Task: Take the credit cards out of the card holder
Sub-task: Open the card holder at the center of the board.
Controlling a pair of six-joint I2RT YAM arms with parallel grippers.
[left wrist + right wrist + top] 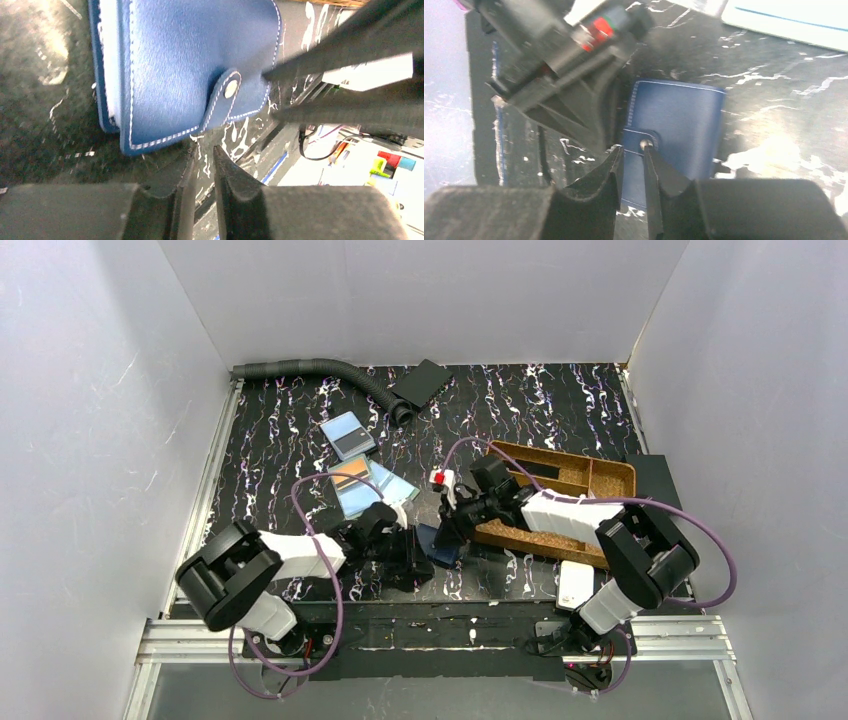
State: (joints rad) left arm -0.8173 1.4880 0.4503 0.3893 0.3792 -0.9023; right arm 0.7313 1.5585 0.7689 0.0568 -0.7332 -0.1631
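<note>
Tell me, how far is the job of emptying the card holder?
Done: at least three credit cards lie loose on the table. In hand: the card holder lies snapped shut, the right hand at its strap, the left hand close by, holding nothing. Left: unclear, as its inside is hidden.

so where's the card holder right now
Top view: the card holder lies front-centre, between the left pincer and the right pincer, beside the cork tray.

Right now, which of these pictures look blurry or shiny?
Top external view: sharp, evenly lit. Left wrist view: the card holder is fairly clear, the right gripper smears into dark streaks. Right wrist view: soft all over, with white glare on the table.
</note>
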